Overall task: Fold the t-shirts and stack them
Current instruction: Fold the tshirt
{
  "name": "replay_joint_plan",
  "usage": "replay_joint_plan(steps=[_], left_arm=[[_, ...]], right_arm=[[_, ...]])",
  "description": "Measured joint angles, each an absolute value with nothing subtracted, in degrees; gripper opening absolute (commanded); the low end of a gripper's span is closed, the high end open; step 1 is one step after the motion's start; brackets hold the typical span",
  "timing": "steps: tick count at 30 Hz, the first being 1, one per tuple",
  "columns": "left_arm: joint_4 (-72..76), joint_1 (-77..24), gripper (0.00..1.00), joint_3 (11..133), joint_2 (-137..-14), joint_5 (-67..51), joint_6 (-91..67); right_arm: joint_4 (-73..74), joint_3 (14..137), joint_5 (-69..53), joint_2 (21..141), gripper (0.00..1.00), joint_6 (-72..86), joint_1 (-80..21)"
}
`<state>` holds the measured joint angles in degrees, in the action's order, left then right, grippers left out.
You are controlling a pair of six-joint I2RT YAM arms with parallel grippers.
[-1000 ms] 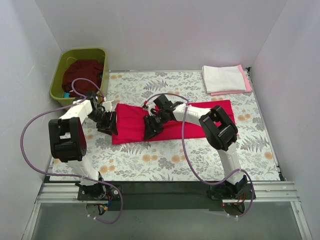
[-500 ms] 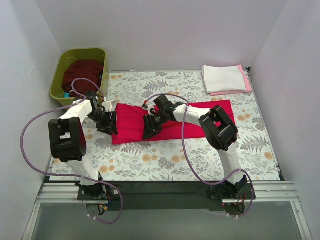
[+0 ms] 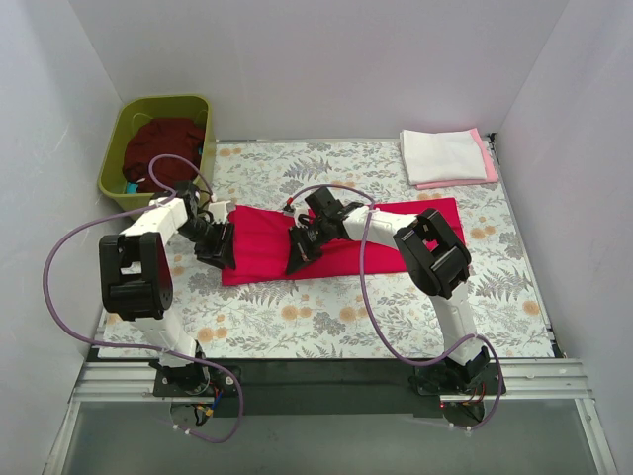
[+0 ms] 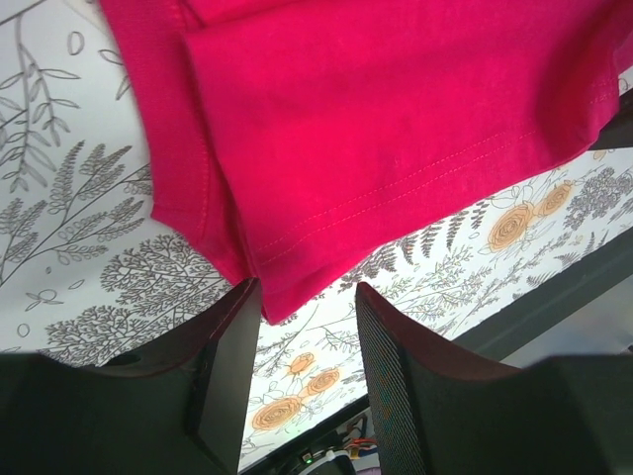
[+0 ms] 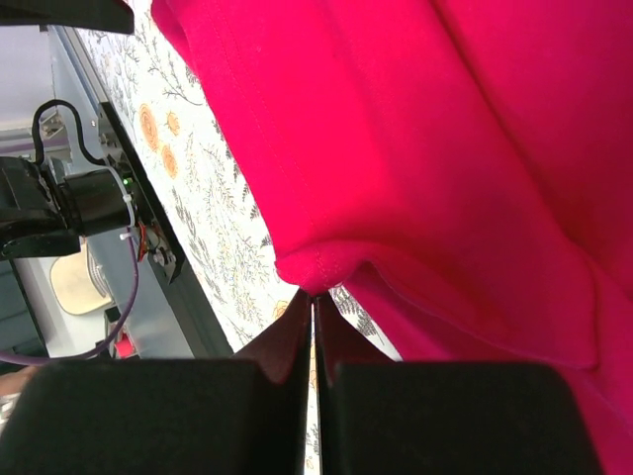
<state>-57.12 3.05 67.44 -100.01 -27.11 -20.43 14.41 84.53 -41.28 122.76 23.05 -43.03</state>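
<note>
From above, the job looks part done: a white shirt [image 3: 440, 153] lies folded on a pale pink shirt [image 3: 489, 158] beyond the right end of the crimson shirt [image 3: 259, 242]. A maroon shirt [image 3: 163, 143] sits unfolded in the olive tub [image 3: 158, 104] beyond its left end. The crimson shirt lies on the table [image 3: 326, 317] as a long strip, so its crosswise folds and stacking remain, as I judge. The left claw [image 3: 218, 249] is at its left end and the right claw [image 3: 297, 259] at its near edge, left of the middle, with the right arm lying over the right half. Bare table on the shirt's near side gives working room, and the finished stack is well apart. In the left wrist view, the fingers [image 4: 229, 376] stand spread, the shirt's hemmed corner between them and ungripped. In the right wrist view, the claw is pressed together, pinching a bunched fold of the shirt's edge.
</note>
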Motion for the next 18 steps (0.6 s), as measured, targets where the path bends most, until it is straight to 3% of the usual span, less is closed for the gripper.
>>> replay_joint_plan(steps=[13,18], left_arm=[[-56.2,1.0,0.39,65.8,-100.9,-23.4,-21.1],[-56.0,1.0,0.31,65.7,-100.9,-22.9,-21.4]], right_arm=[[14.4,84.5,-41.3,122.8,0.01,23.0,-42.7],[14.4,84.5,-41.3,122.8,0.01,23.0,-42.7]])
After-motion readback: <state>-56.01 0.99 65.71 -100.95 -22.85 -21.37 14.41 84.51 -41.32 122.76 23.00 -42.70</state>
